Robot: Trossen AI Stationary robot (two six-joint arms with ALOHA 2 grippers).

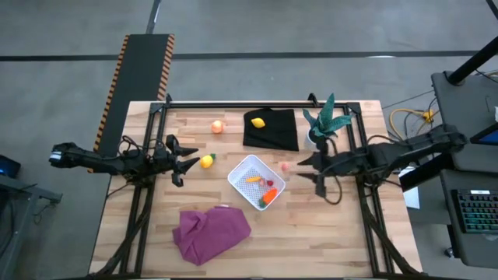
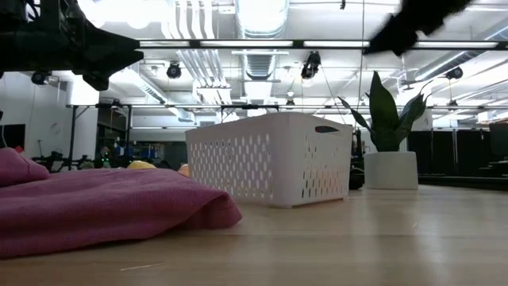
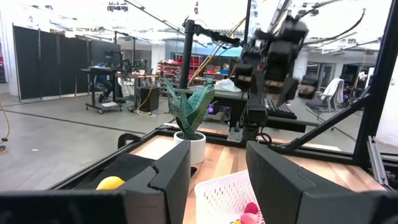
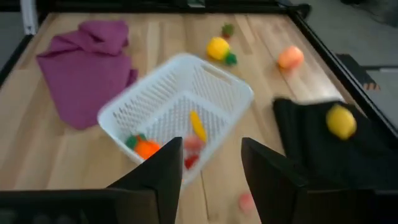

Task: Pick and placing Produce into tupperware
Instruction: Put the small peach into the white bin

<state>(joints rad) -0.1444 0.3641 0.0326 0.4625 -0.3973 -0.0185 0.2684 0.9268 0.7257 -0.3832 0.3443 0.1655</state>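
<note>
Pineapple [image 1: 207, 161] just beside left gripper [image 1: 192, 160]

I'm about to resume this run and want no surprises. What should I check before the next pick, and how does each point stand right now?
1. Left tool empty and open: ok, nothing between its fingers.
2. Right tool empty and open: ok.
3. White perforated plastic container upright with room left: ok; it holds an orange carrot and small pieces.
4. Yellow pineapple with green tip free to grasp: ok, on bare wood just in front of the left tool.
5. Small pink piece reachable: ok, lying between container and right tool.
6. Yellow lemon on the black cloth unobstructed: ok.
</note>
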